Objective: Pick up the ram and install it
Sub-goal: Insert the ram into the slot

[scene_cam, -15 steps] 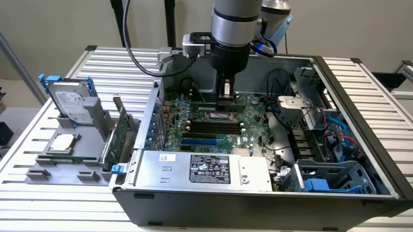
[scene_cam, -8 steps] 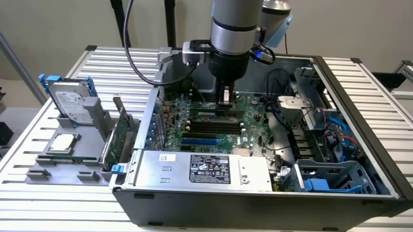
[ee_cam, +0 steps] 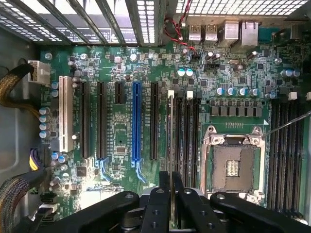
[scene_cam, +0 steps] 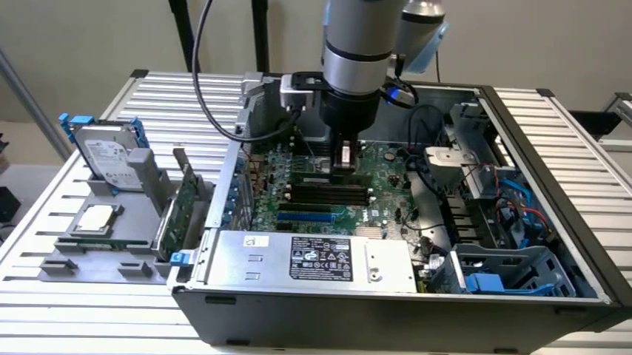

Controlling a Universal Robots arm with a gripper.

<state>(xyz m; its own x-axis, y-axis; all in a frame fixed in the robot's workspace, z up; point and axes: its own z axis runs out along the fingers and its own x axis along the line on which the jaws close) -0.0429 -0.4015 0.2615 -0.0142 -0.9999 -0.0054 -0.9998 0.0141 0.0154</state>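
**Slatted metal surface, open computer case, ram over the slots**

Slatted metal surface (scene_cam: 553,133) carries an open computer case (scene_cam: 395,310). At nine o'clock from the case stands a grey tray (scene_cam: 99,255) with a hard drive (scene_cam: 106,159), a square silver processor (scene_cam: 96,218) and a green expansion card (scene_cam: 177,214) set on its edge. At the centre, the gripper (scene_cam: 345,159) hangs inside the case over the motherboard (scene_cam: 326,200). Its jaws are closed on the ram (ee_cam: 170,141), which stands on its thin edge, in line with the black memory slots (ee_cam: 187,131). At twelve o'clock from these slots lies the open processor socket (ee_cam: 233,162). I cannot tell if the ram touches a slot.
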